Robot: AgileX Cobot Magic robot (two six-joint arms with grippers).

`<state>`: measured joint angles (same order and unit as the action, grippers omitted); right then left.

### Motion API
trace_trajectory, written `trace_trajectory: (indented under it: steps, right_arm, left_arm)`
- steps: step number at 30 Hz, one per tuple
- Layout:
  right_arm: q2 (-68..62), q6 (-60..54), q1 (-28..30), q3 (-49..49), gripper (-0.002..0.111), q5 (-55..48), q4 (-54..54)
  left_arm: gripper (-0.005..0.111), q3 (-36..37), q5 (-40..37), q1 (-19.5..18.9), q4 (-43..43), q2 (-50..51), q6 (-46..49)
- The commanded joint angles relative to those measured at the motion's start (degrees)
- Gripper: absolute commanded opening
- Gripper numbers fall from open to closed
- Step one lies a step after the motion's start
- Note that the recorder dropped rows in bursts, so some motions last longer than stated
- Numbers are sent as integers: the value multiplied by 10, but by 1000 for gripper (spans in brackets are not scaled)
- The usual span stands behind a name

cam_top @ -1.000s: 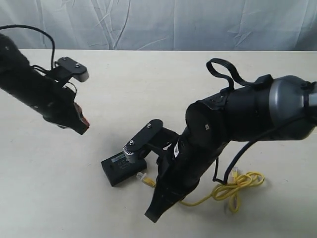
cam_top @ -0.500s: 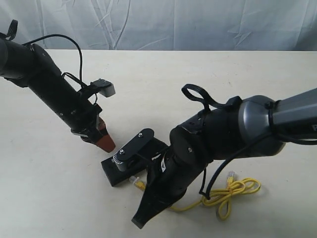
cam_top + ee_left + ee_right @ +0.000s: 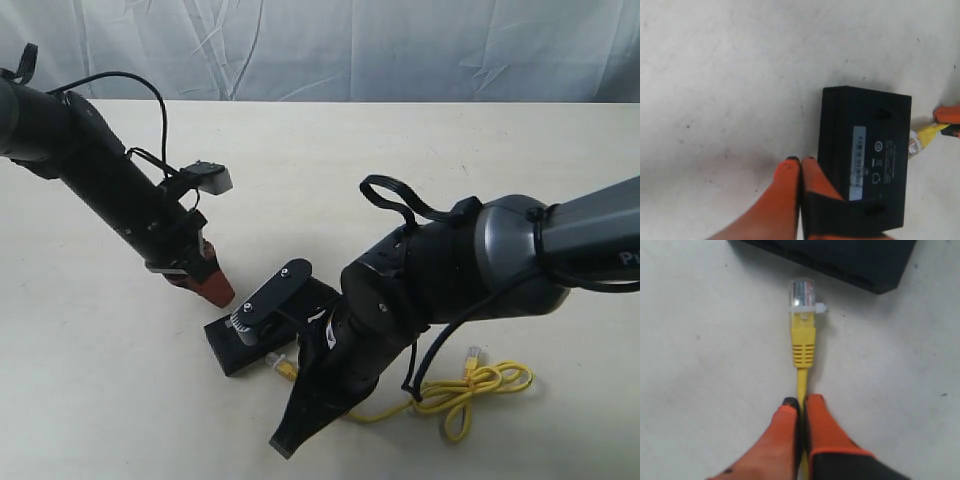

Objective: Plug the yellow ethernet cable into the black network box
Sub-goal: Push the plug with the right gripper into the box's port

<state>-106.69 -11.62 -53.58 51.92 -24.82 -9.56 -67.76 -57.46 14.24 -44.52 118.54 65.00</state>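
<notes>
The black network box (image 3: pixel 226 345) lies flat on the table, partly under my right wrist camera; its pale label (image 3: pixel 858 162) shows in the left wrist view. My right gripper (image 3: pixel 801 401) is shut on the yellow ethernet cable (image 3: pixel 802 382) just behind its clear plug (image 3: pixel 802 294), which hovers a short gap from the box's side (image 3: pixel 840 257). The plug (image 3: pixel 277 362) also shows beside the box. The rest of the cable lies in loops (image 3: pixel 480 384) on the right. My left gripper (image 3: pixel 800 161) is shut and empty, its tips beside the box's edge, above the table (image 3: pixel 222 296).
The pale table (image 3: pixel 330 160) carries only the box and the cable. A wrinkled grey cloth backdrop (image 3: pixel 330 45) hangs behind its far edge. My bulky right arm (image 3: pixel 440 280) covers the middle right of the scene.
My left arm swung in from the far left and came down beside the box. My right arm shifted left with the cable, dragging the loops along; since half a second ago little has moved.
</notes>
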Motion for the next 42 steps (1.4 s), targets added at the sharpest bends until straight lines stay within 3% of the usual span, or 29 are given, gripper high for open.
trace_trajectory:
  steps: [1,24,33,42]
  right_arm:
    - [-6,0,-1,-2,-1,7,6]
    - [-8,1,-1,-2,-1,55,41]
    - [-8,103,-1,-2,-1,39,154]
    - [-8,122,-1,-2,-1,-6,158]
  left_arm:
    - [0,-2,-12,3,-4,21,0]
    - [0,-2,-69,8,-22,20,-2]
    - [0,-2,-73,8,-22,20,-12]
    - [0,-2,-73,8,-22,20,-16]
